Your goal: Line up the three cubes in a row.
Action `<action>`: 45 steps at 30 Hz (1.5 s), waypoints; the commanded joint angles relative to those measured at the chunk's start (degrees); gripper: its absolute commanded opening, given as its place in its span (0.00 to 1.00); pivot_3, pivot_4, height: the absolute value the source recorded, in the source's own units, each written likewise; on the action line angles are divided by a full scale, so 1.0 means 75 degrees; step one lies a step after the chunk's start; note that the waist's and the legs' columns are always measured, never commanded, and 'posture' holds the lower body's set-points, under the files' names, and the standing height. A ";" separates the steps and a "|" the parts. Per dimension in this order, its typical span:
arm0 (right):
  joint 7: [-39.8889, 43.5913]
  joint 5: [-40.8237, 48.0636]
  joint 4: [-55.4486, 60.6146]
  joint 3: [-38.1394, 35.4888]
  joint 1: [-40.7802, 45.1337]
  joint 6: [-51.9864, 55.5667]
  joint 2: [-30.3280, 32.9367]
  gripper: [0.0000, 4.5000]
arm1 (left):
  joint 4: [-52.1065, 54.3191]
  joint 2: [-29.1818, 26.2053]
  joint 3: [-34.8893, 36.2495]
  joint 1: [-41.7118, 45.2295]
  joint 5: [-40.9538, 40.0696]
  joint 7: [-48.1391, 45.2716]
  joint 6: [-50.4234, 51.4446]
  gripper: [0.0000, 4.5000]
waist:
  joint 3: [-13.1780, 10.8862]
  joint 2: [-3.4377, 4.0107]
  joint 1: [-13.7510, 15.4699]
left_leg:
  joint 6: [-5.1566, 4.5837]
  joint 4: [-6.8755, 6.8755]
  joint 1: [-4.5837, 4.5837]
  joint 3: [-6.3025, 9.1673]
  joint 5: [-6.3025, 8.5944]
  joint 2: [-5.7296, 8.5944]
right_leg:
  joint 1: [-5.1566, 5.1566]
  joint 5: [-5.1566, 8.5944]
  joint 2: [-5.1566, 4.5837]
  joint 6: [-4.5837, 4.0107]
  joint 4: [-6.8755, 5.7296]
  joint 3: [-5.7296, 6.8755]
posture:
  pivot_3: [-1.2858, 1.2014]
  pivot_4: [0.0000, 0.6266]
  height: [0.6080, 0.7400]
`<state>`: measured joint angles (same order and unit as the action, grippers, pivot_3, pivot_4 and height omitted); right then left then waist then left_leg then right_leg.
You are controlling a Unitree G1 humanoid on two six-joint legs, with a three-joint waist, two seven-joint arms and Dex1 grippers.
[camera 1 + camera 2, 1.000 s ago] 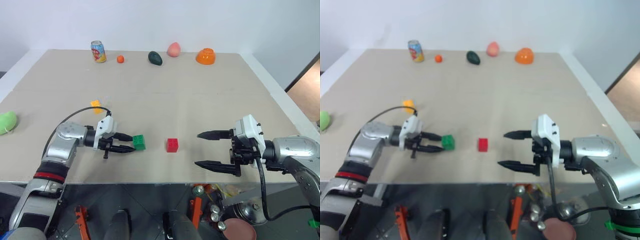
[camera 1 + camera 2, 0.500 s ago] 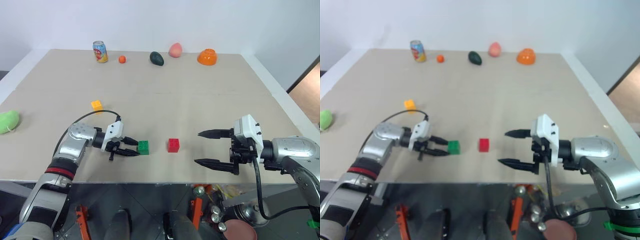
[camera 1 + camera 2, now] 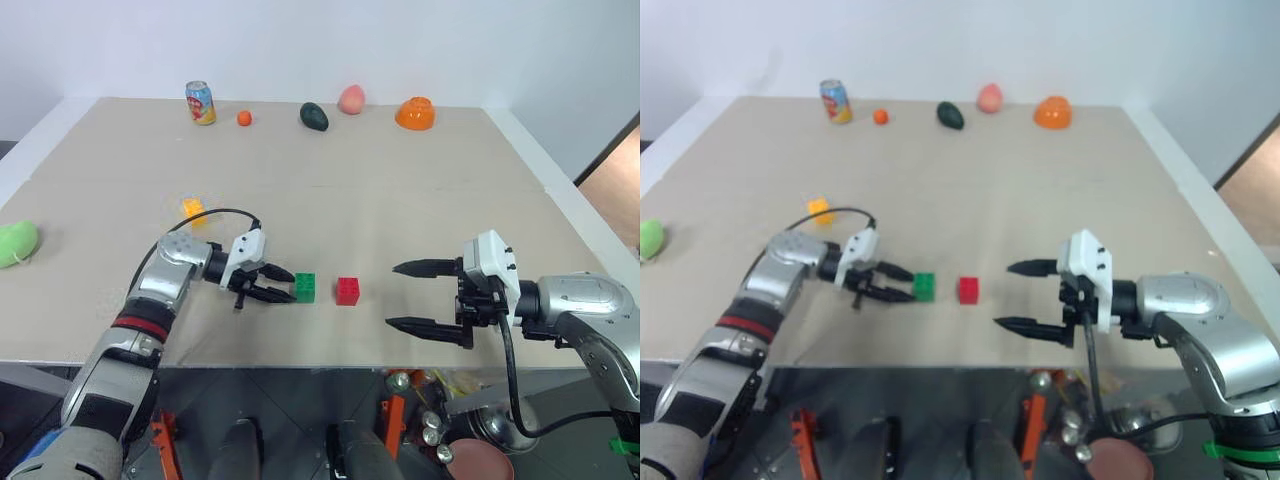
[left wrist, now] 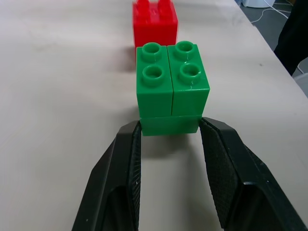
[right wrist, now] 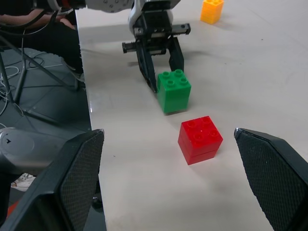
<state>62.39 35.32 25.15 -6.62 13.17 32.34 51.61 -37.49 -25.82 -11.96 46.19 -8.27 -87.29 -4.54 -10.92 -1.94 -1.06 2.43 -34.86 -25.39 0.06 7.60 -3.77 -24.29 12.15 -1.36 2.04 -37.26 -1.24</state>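
The green cube (image 3: 305, 287) rests on the table near the front edge, a small gap left of the red cube (image 3: 347, 291). My left gripper (image 3: 289, 288) points right and is shut on the green cube's near end; the left wrist view has both fingertips (image 4: 126, 144) pressed against its lower half, with the red cube (image 4: 155, 24) just beyond. Farther back on the left, the yellow cube (image 3: 192, 208) stands alone. Right of the red cube, my right gripper (image 3: 392, 295) hovers wide open, pointing left, with nothing between its fingers.
Along the far edge stand a soda can (image 3: 200, 103), a small orange ball (image 3: 243, 118), a dark green fruit (image 3: 313, 117), a pink fruit (image 3: 350, 99) and an orange bowl (image 3: 414, 113). A green plush toy (image 3: 15, 243) lies at the left edge.
My left gripper has slid right with the green cube, bringing it close to the red cube. The right gripper and the red and yellow cubes have stayed put.
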 commanded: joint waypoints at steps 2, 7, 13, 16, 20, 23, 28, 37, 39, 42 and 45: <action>0.0010 -0.0035 0.0024 -0.0002 0.0133 -0.0139 -0.0009 1.00 | -0.0174 -0.0046 0.0042 0.0231 0.0017 -0.0133 -0.0076 0.28 | 0.0000 0.0000 -0.0002 | -0.0001 0.0000 0.0000 0.0000 0.0001 0.0000 | 0.0000 0.0001 0.0000 0.0001 0.0000 0.0000 | 0.52 0.24 0.99; -0.0001 -0.0048 0.0029 -0.0007 0.0107 -0.0147 -0.0019 1.00 | -0.0142 -0.0120 0.0013 0.0156 0.0064 -0.0262 -0.0047 0.28 | 0.0000 0.0000 -0.0003 | -0.0001 -0.0001 -0.0001 0.0000 0.0000 0.0000 | 0.0001 0.0001 -0.0001 0.0001 0.0000 0.0000 | 0.52 0.24 0.99; 0.0003 -0.0086 0.0008 0.0002 0.0112 -0.0172 -0.0047 1.00 | -0.0086 -0.0198 0.0005 0.0052 0.0117 -0.0292 -0.0055 0.28 | 0.0000 0.0000 -0.0003 | -0.0001 -0.0001 -0.0001 0.0000 0.0000 0.0000 | 0.0001 0.0001 0.0000 0.0001 0.0000 0.0000 | 0.52 0.24 0.99; 0.0012 -0.0118 -0.0040 0.0042 0.0167 -0.0187 -0.0064 1.00 | -0.0012 -0.0207 0.0008 -0.0011 0.0123 -0.0287 -0.0019 0.28 | 0.0000 0.0000 -0.0004 | -0.0001 -0.0001 -0.0001 0.0000 0.0001 0.0000 | 0.0001 0.0001 -0.0001 0.0001 0.0000 -0.0001 | 0.52 0.24 0.99; 0.0038 -0.0147 -0.0073 0.0068 0.0203 -0.0204 -0.0074 1.00 | 0.0044 -0.0200 -0.0002 -0.0088 0.0166 -0.0203 -0.0018 0.28 | 0.0000 0.0000 -0.0004 | -0.0001 -0.0001 -0.0001 0.0000 0.0000 0.0000 | 0.0000 0.0001 0.0000 0.0001 0.0000 -0.0001 | 0.52 0.24 0.99; 0.0047 -0.0164 -0.0110 0.0106 0.0263 -0.0209 -0.0082 1.00 | -0.0017 -0.0165 -0.0016 -0.0165 0.0287 -0.0003 -0.0216 0.28 | 0.0000 0.0000 -0.0004 | -0.0001 -0.0001 -0.0001 0.0000 0.0000 0.0000 | 0.0001 0.0001 -0.0001 0.0001 0.0000 -0.0001 | 0.52 0.24 0.99; 0.0059 -0.0166 -0.0121 0.0138 0.0293 -0.0220 -0.0077 1.00 | -0.0021 -0.0170 -0.0038 -0.0205 0.0330 0.0071 -0.0074 0.74 | 0.0000 0.0000 -0.0004 | -0.0002 -0.0002 -0.0001 0.0001 0.0000 0.0000 | 0.0002 0.0000 -0.0001 0.0000 0.0000 -0.0001 | 0.52 0.24 0.99; 0.0192 -0.0169 -0.0298 0.0246 0.0556 -0.0251 -0.0060 1.00 | 0.0246 -0.0465 0.0320 0.0035 -0.0013 0.0176 0.0338 0.99 | 0.0000 0.0000 -0.0010 | -0.0002 -0.0003 0.0000 0.0000 0.0000 0.0000 | 0.0002 -0.0001 0.0000 0.0001 0.0000 -0.0001 | 0.52 0.24 0.99; 0.0293 -0.0193 -0.0393 0.0303 0.0685 -0.0285 -0.0053 1.00 | 0.0461 -0.0730 0.0418 0.0061 -0.0107 0.0075 0.0562 0.99 | 0.0000 0.0000 -0.0021 | -0.0002 -0.0002 -0.0001 0.0001 0.0000 -0.0001 | 0.0000 -0.0001 0.0002 0.0001 -0.0001 -0.0001 | 0.52 0.24 0.99; 0.0516 -0.0263 -0.0646 0.0431 0.1012 -0.0379 -0.0024 1.00 | 0.0968 -0.1378 0.0659 -0.0036 -0.0348 -0.0206 0.0997 0.99 | -0.0001 0.0001 -0.0039 | -0.0002 0.0004 0.0000 0.0001 0.0000 -0.0002 | -0.0004 0.0000 0.0003 0.0000 -0.0001 -0.0001 | 0.52 0.24 0.99; 0.0492 -0.0492 -0.1076 0.0656 0.1603 -0.0576 -0.0222 1.00 | 0.1711 -0.1940 0.1139 -0.0308 -0.0798 -0.0063 0.1691 0.99 | -0.0002 0.0003 -0.0059 | -0.0002 0.0008 -0.0001 0.0001 0.0000 -0.0003 | -0.0008 0.0000 0.0003 -0.0001 -0.0002 -0.0001 | 0.52 0.24 0.99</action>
<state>66.12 32.46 17.90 -1.46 22.96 29.62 50.36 -28.46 -39.00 -6.39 44.00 -11.55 -88.10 5.65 -10.93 -1.92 -1.50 2.42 -34.79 -25.37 0.05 7.60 -3.80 -24.35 12.16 -1.34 2.03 -37.27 -1.25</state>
